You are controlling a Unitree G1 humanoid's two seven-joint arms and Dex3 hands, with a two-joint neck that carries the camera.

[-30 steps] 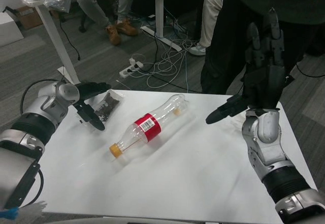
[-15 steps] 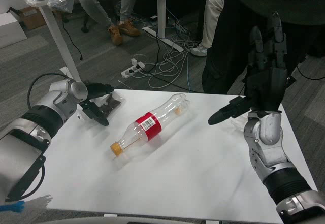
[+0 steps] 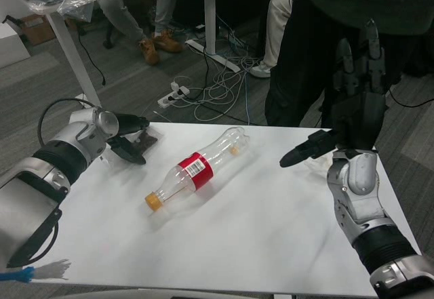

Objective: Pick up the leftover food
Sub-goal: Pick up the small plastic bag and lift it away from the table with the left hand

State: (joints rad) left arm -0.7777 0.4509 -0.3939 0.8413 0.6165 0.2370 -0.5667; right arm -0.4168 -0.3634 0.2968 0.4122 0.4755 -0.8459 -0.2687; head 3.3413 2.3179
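Left hand (image 3: 127,140) of mine sits at the table's (image 3: 271,245) far left corner, fingers still open at the small bag of leftover food (image 3: 144,138), which lies beside them ungripped. Right hand (image 3: 352,119) hangs open, fingers spread upright, above the right edge.

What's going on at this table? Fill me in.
The robot's left hand is at a small clear bag of dark leftover food near the white table's far left corner, fingers still open. The right hand hangs open and raised above the right side. An empty plastic bottle lies on its side mid-table. A person stands beyond.
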